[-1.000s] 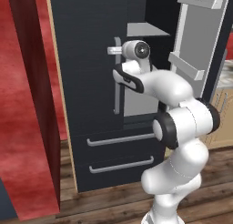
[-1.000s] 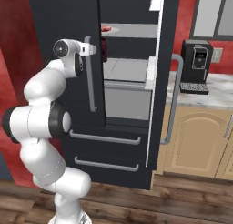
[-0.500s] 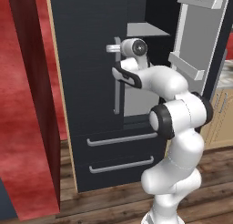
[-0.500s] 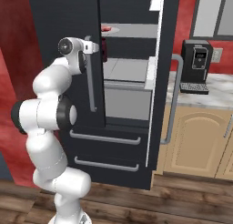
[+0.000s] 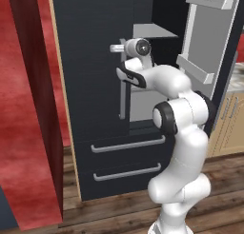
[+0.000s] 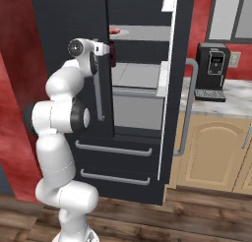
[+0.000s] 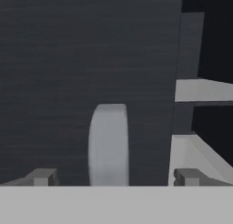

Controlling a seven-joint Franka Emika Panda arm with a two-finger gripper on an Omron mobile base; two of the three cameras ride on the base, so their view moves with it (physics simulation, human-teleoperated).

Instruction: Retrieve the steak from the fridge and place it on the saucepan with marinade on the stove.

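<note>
steak point(image 6: 114, 31) lies pale red on the top shelf point(image 6: 142, 33) inside the fridge point(image 6: 142, 88), whose right door point(image 6: 172, 78) stands open. gripper point(image 7: 113, 177) sits spread wide, its fingertips point(image 7: 42, 176) either side of the grey bar handle point(image 7: 108, 143) of the shut left door point(image 5: 90, 85). coffee machine point(image 6: 210, 71) stands on the counter point(image 6: 221, 96) beside the fridge.

Fridge point(image 5: 95, 85): charcoal-black, grey bar handle point(image 5: 123, 97), light grey shelves point(image 6: 140, 75). Steak point(image 6: 114, 31): pink-red. Wall point(image 5: 28, 147): mottled red. Floor point(image 6: 197, 221): brown wood.
</note>
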